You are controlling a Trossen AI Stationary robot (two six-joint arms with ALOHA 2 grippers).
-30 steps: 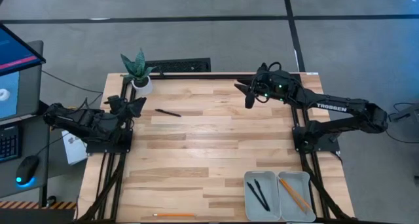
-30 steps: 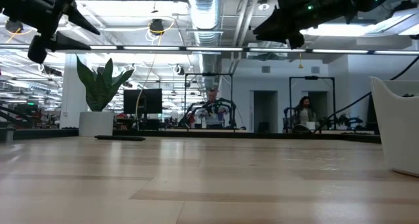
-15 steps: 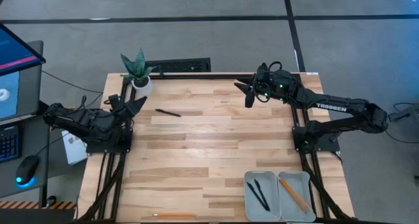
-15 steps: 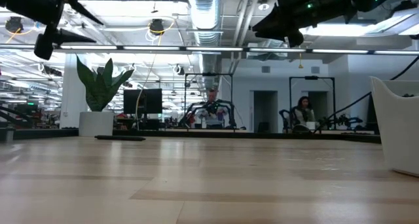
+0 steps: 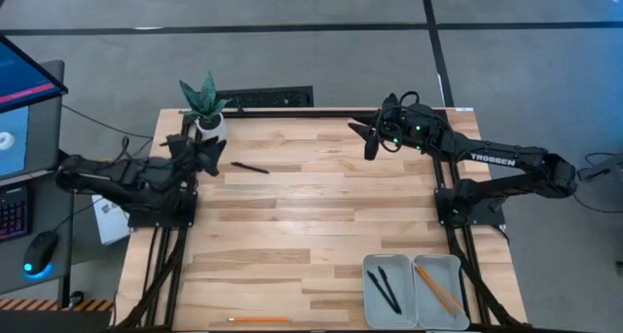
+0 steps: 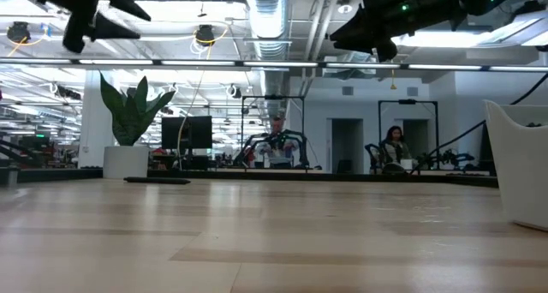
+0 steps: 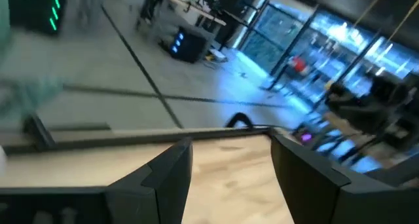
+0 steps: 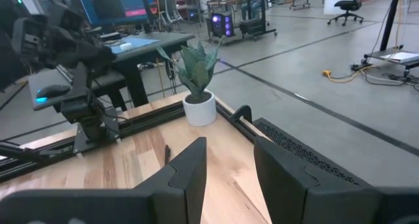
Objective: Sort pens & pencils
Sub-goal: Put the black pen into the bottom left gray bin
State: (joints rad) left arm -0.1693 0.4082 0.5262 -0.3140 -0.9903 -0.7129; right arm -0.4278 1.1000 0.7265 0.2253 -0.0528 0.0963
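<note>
From above, the wooden worktop point(image 5: 311, 206) carries both arms at its far end. The left pincer point(image 5: 207, 154) hangs near the far left corner, just beside a potted plant point(image 5: 204, 104), fingers parted and holding nothing. One black pen point(image 5: 250, 167) lies on the boards a little to its right. The right pincer point(image 5: 367, 138) hovers near the far right, also parted and empty. At the near right corner sit two pale trays side by side: the left tray point(image 5: 371, 265) holds two black pens point(image 5: 384, 289), the right tray point(image 5: 450, 265) holds orange pencils point(image 5: 438, 289). One more orange pencil point(image 5: 258, 319) lies along the near edge, towards the left

The low view hides the trays' contents, showing only a white tray wall point(image 6: 518, 169) at the right. It gives what the overhead does not: both pincers well above the boards, the left pincer point(image 6: 90, 19) at upper left and the right pincer point(image 6: 364, 32) at upper right, the plant point(image 6: 128, 126), the loose pen point(image 6: 158, 180) as a dark sliver far off, and a seated person point(image 6: 396, 147) in the room behind

The left wrist view is blurred; its two fingers point(image 7: 163, 178) stand apart with bare wood between them

The right wrist view shows its fingers point(image 8: 186, 171) apart and empty, the plant point(image 8: 196, 80), the loose pen point(image 8: 167, 152) and the left arm point(image 8: 78, 67) beyond
</note>
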